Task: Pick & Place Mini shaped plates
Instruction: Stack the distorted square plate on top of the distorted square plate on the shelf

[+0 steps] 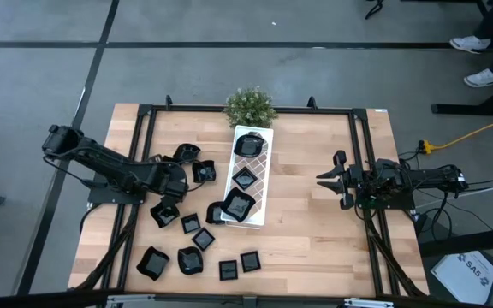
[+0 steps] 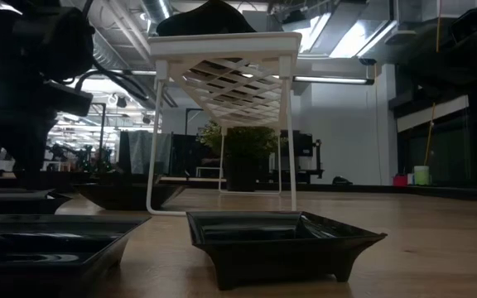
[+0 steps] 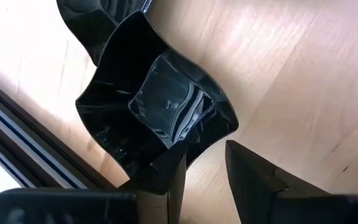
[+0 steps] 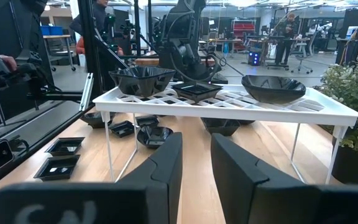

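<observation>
We see a pale wooden bench [image 1: 306, 214] framed by dark rails, standing on a grey floor with dark lines. Beyond it, the low view and the right wrist view show a big workshop with ceiling lights, other rigs and people [image 4: 289, 28] far off. A small potted plant [image 1: 249, 106] sits at the bench's twelve o'clock edge.

Just below the plant, a long white tray [image 1: 257, 184] on thin legs runs with its long axis from twelve to six o'clock, leaning slightly toward seven. Three black dishes [image 1: 244, 180] rest in a row along it, one near each end and one in the middle. Many more black dishes [image 1: 153, 262] lie scattered on the wood from nine to seven o'clock of the tray, some square, some wavy-edged, pointing every which way.

The left pincer [image 1: 171, 184] is low over this cluster, at about nine o'clock of the tray. In the left wrist view its fingers [image 3: 253, 183] are spread either side of the rim of a wavy-edged dish [image 3: 160, 106], one finger inside and one outside; we cannot tell whether they press on it. That dish sits flat on the wood, a corner toward the fingers.

The right pincer [image 1: 332, 180] waits at three o'clock, well apart from the tray, pointing at it, fingers slightly parted with nothing between them.
</observation>
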